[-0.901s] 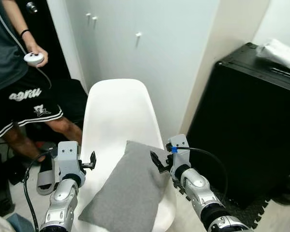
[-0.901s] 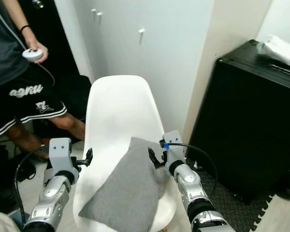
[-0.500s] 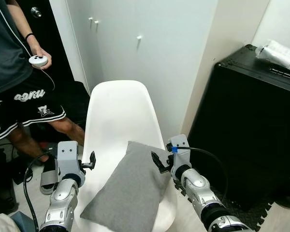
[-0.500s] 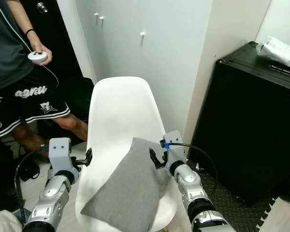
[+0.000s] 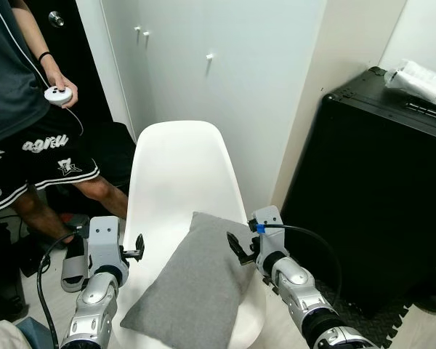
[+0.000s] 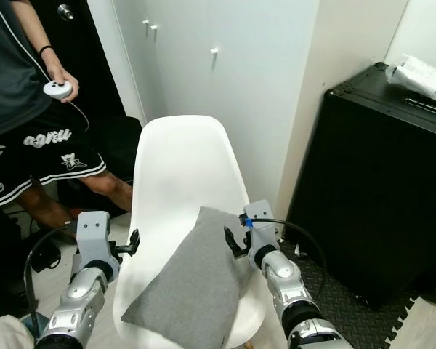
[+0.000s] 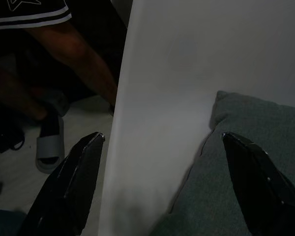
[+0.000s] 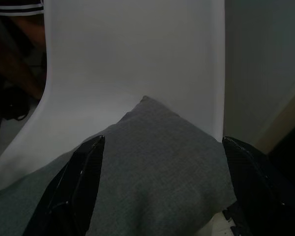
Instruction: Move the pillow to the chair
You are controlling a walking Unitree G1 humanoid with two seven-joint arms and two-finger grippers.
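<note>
Left eye view takes in one tall black cabinet (image 5: 381, 196) at the robot's right, with a clear plastic packet (image 5: 419, 75) on top of it, and one person (image 5: 25, 109) at the left holding a small white controller (image 5: 57, 94). Between them stands one white chair (image 5: 178, 182), its back toward the white cupboard doors (image 5: 203, 58).

One grey pillow (image 5: 192, 283) lies on the chair's seat. Its long axis runs diagonally, from the near left edge of the seat up toward the far right, where its upper corner sits just beside the right gripper (image 5: 241, 249). The near end hangs slightly over the front edge of the seat. So the pillow looks already delivered.

Two grippers flank the chair. The right gripper is the nearer one to the pillow; in the right wrist view its fingers (image 8: 78, 187) are spread wide with the pillow's corner between them, grasping nothing, though I cannot tell whether they brush the cloth. The left gripper (image 5: 136, 246) hovers beside the chair's left edge, well apart from the pillow; in the left wrist view its fingers (image 7: 76, 184) also stand wide apart, holding nothing, with the chair's edge between them.

One grey sandal (image 5: 74, 263) lies on the floor by the person's feet.
</note>
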